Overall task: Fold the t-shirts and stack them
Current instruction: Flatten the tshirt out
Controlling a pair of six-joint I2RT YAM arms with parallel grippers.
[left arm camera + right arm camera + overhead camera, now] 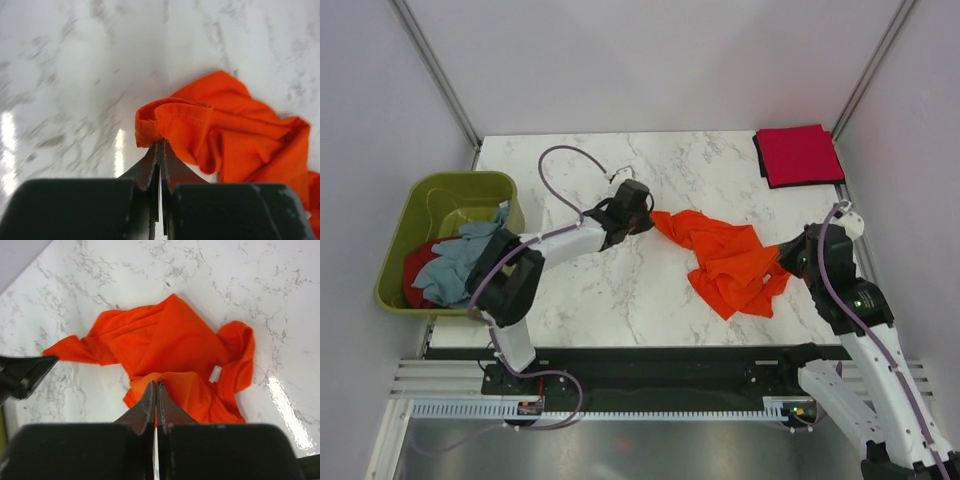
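The bright orange t-shirt (725,255) lies crumpled on the marble table, right of centre. My left gripper (648,222) is shut on its left hem (165,122). My right gripper (782,262) is shut on a fold at its right side (162,380). Its white neck label (215,374) shows in the right wrist view. A crimson red t-shirt (798,154) lies folded flat at the far right corner. A pale grey-blue t-shirt (460,262) and another red one (417,268) lie bunched in the tub.
The olive-green plastic tub (440,195) stands off the table's left edge. Bare marble (620,290) lies between the orange shirt and the arm bases. Grey walls enclose the table at the back and sides.
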